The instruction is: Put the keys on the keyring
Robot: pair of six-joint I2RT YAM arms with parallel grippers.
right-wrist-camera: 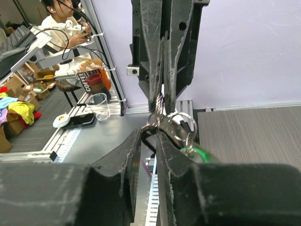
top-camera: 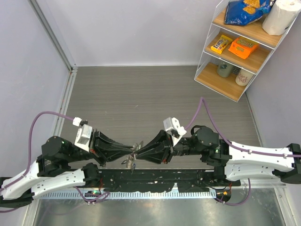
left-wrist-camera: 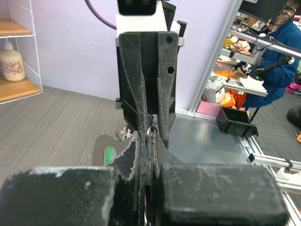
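Right wrist view is where the work is best read: the left gripper [right-wrist-camera: 162, 106] is seen closed, its tips pinched on a silvery strip that appears to be part of the keyring [right-wrist-camera: 178, 123], which hangs just beneath them. The right gripper [right-wrist-camera: 148, 136] is parted only narrowly. A dark piece lies in the gap, but whether it is gripped cannot be told.

A green-headed key [right-wrist-camera: 200, 153] dangles below the ring, so the bunch is held in the air over the near edge of the table [top-camera: 141, 94], midway between its left and right edges.

For threading to go well, the ring should be kept clamped and motionless. The key's hole should be guided onto the split end by small moves, since the two sets of tips are almost touching.
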